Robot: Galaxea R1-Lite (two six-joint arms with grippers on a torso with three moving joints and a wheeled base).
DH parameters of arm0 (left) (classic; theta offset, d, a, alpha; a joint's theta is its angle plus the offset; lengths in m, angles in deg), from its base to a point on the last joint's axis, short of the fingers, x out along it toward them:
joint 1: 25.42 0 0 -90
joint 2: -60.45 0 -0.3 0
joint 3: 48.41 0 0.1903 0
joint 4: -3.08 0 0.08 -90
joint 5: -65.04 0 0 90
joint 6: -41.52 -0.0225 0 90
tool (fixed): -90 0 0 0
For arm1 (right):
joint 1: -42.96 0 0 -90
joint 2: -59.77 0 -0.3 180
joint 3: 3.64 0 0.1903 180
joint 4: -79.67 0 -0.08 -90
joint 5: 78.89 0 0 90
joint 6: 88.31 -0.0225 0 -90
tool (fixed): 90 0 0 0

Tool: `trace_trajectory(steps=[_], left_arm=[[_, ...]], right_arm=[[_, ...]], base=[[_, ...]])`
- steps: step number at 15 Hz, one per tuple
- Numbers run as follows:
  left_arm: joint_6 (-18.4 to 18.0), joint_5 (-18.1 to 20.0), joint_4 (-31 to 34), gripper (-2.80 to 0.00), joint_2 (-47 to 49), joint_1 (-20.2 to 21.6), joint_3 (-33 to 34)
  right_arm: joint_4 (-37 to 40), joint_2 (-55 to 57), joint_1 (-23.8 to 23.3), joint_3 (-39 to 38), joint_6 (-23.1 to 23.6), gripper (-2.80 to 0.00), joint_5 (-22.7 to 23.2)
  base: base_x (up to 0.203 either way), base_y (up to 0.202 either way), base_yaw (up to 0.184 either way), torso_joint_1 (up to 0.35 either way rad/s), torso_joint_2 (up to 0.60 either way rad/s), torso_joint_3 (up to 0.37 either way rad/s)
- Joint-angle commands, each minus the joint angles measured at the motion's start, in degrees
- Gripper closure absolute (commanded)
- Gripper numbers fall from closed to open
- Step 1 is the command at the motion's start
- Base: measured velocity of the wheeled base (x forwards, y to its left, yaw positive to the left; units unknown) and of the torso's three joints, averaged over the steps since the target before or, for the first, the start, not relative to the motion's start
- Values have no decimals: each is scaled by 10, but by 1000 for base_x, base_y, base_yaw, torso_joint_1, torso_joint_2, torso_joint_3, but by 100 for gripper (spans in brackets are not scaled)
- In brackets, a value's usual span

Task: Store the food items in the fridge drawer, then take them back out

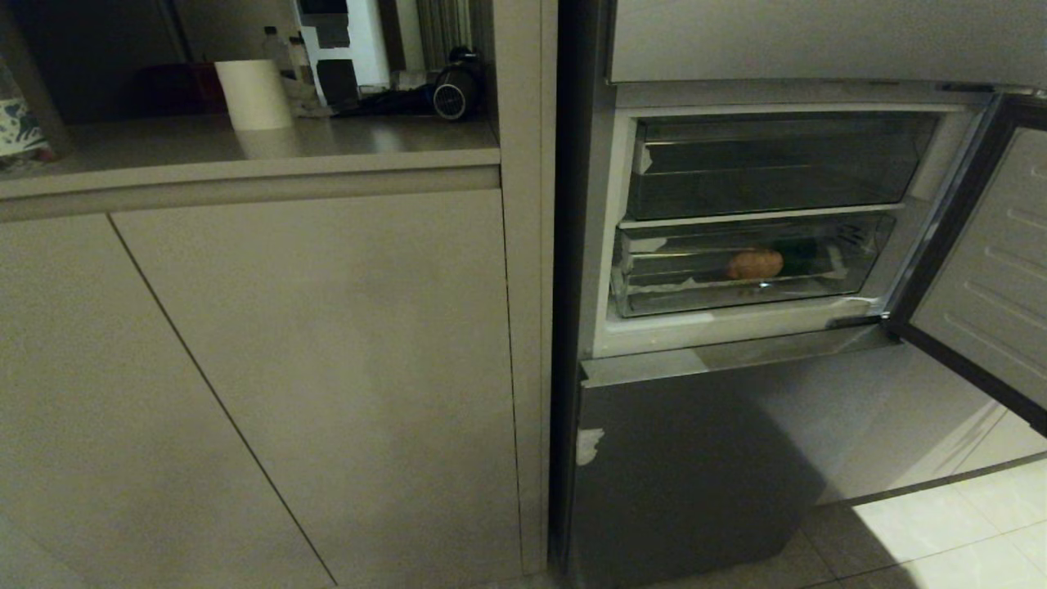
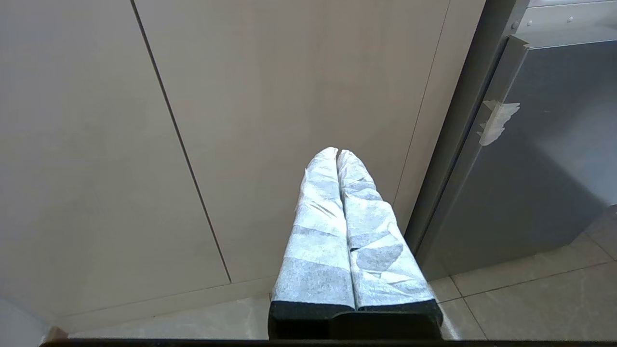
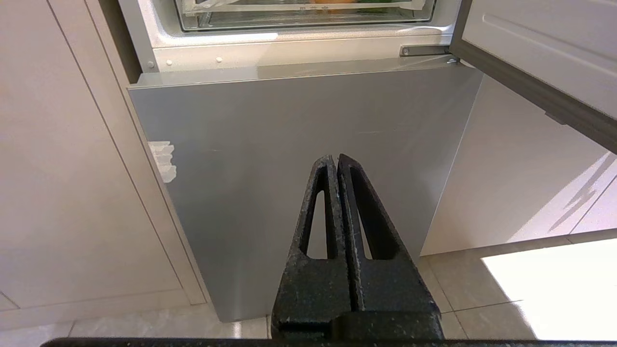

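Note:
The fridge drawer (image 1: 662,296), a clear bin with white sticker scraps on its front, sits pushed in at the bottom of the open fridge compartment. Inside it lie the food items: an orange-brown piece (image 1: 754,263) and, just right of it, a dark-green lump (image 1: 797,249). Neither arm shows in the head view. My left gripper (image 2: 338,152), wrapped in pale tape, is shut and empty, low in front of the beige cabinet panel. My right gripper (image 3: 336,158) is shut and empty, facing the grey lower fridge door (image 3: 299,159), with the drawer's front (image 3: 299,20) well above it.
A second clear drawer (image 1: 777,164) sits above, nothing seen inside it. The fridge door (image 1: 994,270) stands open at the right. Beige cabinets (image 1: 286,368) fill the left, with a white cup (image 1: 253,94) on the counter. Tiled floor (image 1: 965,532) lies below right.

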Motion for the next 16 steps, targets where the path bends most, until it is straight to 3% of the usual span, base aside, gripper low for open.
trace_trajectory(steps=[1,16], left_arm=[[0,0,0,0,1,-1,0],[0,0,0,0,1,0,0]], right_arm=[[-1,0,0,-18,0,0,0],[-1,0,0,-18,1,0,1]], base=[[0,0,0,0,0,0],[0,0,0,0,0,0]])
